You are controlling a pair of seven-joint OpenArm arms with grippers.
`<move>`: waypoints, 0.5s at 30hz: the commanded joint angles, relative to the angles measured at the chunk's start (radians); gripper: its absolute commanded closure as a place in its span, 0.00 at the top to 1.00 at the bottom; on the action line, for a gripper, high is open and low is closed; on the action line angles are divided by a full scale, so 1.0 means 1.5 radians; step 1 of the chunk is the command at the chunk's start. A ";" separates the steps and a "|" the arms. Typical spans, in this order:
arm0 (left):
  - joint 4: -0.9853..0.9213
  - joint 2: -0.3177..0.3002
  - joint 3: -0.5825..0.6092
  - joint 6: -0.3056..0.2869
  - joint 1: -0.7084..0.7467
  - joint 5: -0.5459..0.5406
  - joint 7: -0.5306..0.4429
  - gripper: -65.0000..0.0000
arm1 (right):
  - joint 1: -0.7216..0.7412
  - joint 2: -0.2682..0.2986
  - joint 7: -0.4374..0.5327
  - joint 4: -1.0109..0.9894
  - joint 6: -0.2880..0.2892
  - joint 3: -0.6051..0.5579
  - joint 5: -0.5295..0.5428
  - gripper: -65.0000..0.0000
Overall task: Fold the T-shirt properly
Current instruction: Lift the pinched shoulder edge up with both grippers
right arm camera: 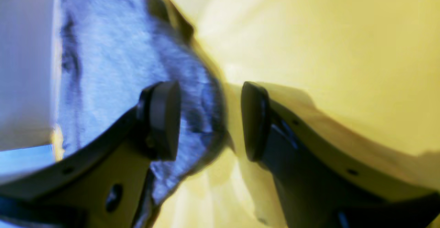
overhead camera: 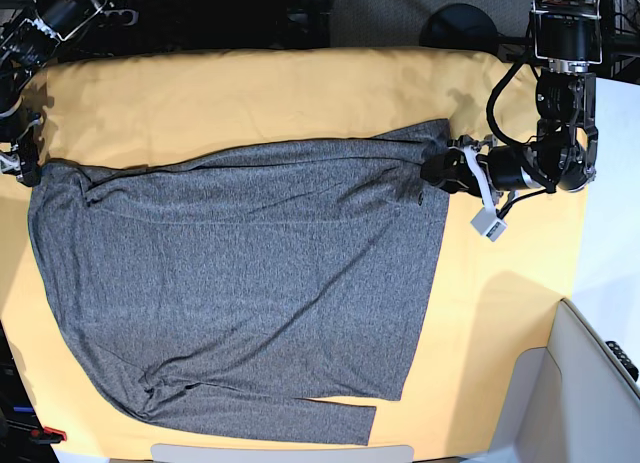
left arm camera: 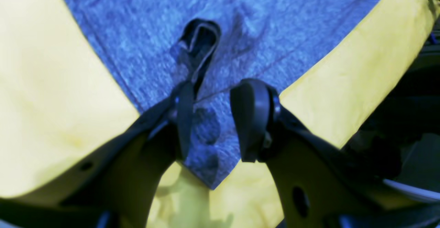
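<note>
The T-shirt [overhead camera: 240, 283] lies spread flat over the yellow-orange table cloth [overhead camera: 250, 93], filling most of it. The left gripper [left arm camera: 213, 118] sits at a corner of the grey fabric with its fingers [left arm camera: 252, 118] apart; the cloth runs between and beyond them, and a fold of the grey fabric rises just past the one finger. The right gripper [right arm camera: 209, 121] is at the shirt's edge, fingers [right arm camera: 165, 118] apart, one over grey knit, the other over bare table cloth, clamped on nothing.
</note>
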 commanded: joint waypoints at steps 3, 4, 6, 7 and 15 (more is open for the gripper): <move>0.012 -0.010 -0.005 -0.005 -0.012 -0.012 -0.007 0.34 | 0.020 0.017 0.000 -0.013 0.005 -0.011 0.007 0.45; 0.012 -0.010 -0.005 -0.005 -0.012 -0.012 -0.007 0.34 | 0.020 0.015 0.000 -0.014 0.005 -0.011 0.007 0.45; 0.012 -0.010 -0.005 -0.004 -0.012 -0.012 -0.007 0.34 | 0.020 0.012 0.000 -0.016 0.005 -0.011 0.008 0.45; 0.012 -0.010 -0.005 -0.004 -0.012 -0.012 -0.007 0.34 | 0.020 0.009 0.000 -0.016 0.005 -0.017 0.008 0.45; 0.009 -0.023 -0.005 -0.001 -0.012 -0.010 -0.007 0.34 | 0.018 0.004 0.001 -0.017 0.005 -0.080 0.008 0.44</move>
